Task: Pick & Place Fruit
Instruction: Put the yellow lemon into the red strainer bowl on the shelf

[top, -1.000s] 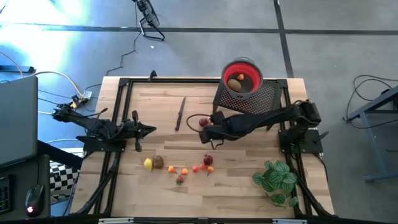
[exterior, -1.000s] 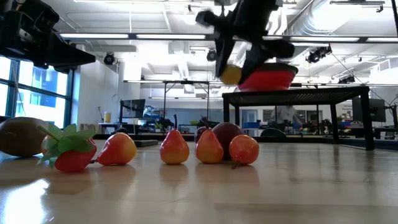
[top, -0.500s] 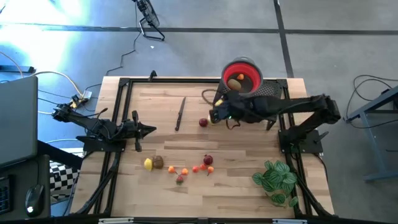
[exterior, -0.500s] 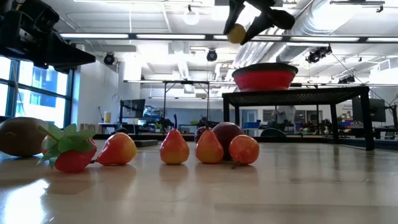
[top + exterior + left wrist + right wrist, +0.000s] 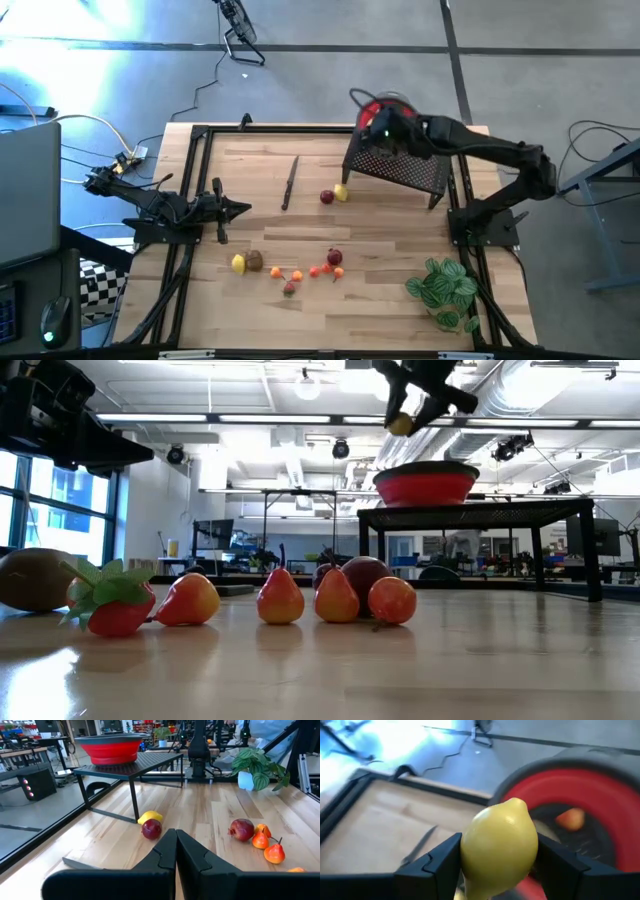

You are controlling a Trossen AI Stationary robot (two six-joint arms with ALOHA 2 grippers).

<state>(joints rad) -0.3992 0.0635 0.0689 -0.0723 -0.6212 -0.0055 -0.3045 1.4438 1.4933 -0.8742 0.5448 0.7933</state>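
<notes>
Your right pincer [image 5: 497, 870] has gone from low over the table's middle up to the red bowl [image 5: 372, 108] at the far edge, right of centre, on the black mesh stand [image 5: 405, 165]. It's clamped on a lemon [image 5: 499, 847], fingers spread wide round its sides w/ the fruit snug between them. In the wrist view the lemon hangs just at the bowl's near rim, and an orange piece [image 5: 571, 818] already lies inside. In the low view it's well above the bowl, not over its middle yet.

What that means: lift and carry look done for this piece; what's left is to get it over the bowl and let go. I'd judge a bit more reach inward first, else it could clip the rim and roll off the stand.

Left pincer [image 5: 175, 840] is parked shut, holding nothing, at the table's left edge.

Still to move: a red fruit [image 5: 326, 197] and a yellow one [image 5: 341, 192], touching, beside the stand's left leg, mid-table; then the row near the front edge, from another lemon [image 5: 238, 264] and a brown piece [image 5: 254, 260] through the small orange and red ones to a dark red piece [image 5: 334, 257]. So early-to-mid in the job, most of the fruit yet on the table
</notes>
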